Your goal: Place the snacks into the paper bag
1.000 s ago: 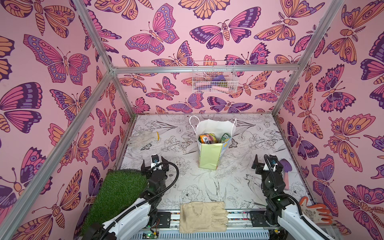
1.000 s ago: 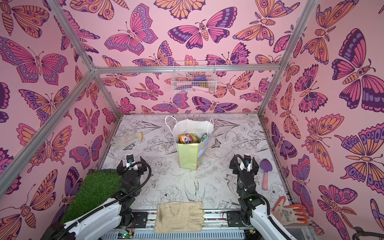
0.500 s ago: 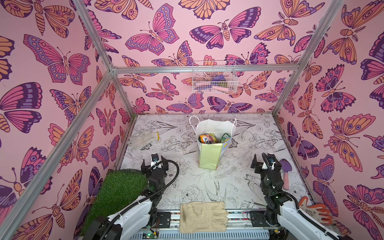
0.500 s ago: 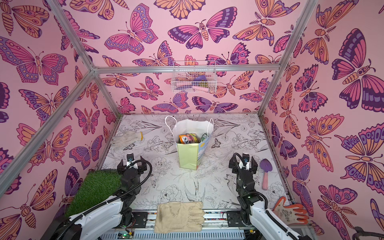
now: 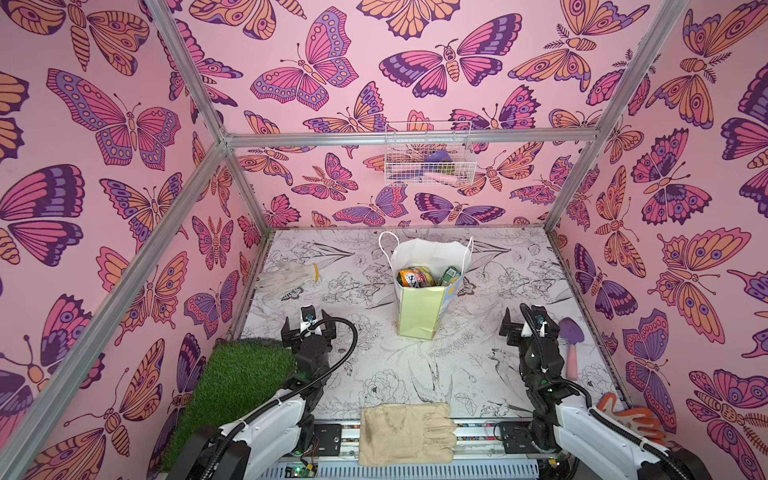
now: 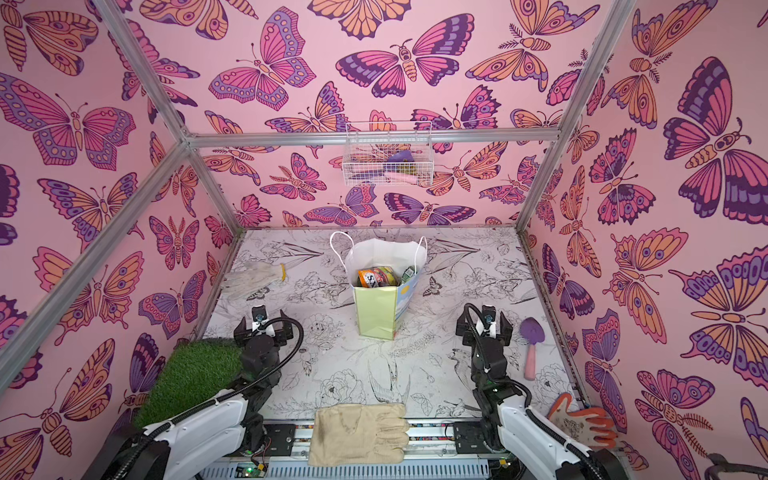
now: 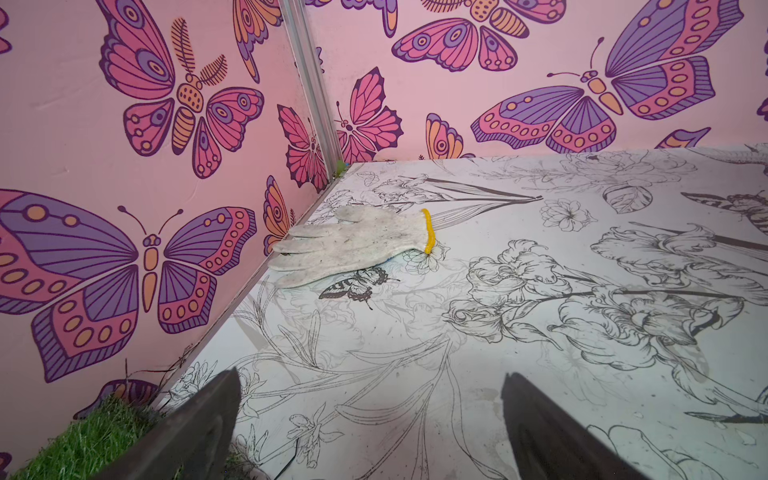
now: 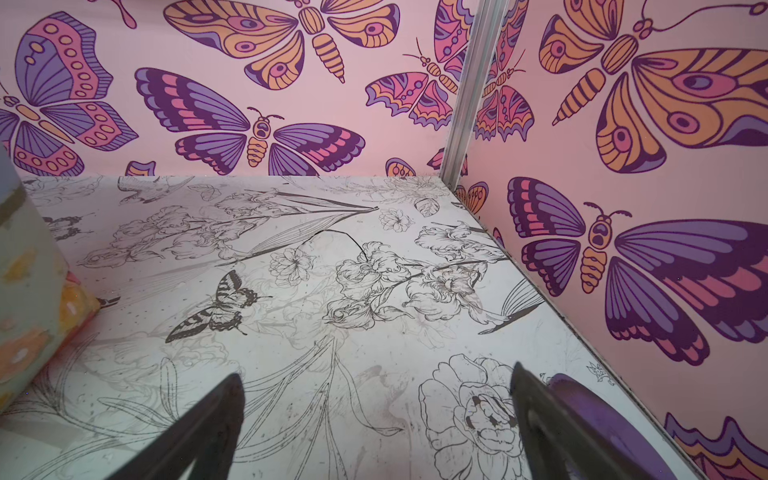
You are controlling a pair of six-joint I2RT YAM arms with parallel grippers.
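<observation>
Hardly any movement over the last second: left gripper [image 5: 308, 328] and right gripper [image 5: 528, 326] parked near the table's [image 5: 374, 374] front edge, jaws wide apart, empty. Snacks [image 5: 415, 277] inside the upright paper bag [image 5: 417, 311], mid-table; none loose. Looks finished.
</observation>
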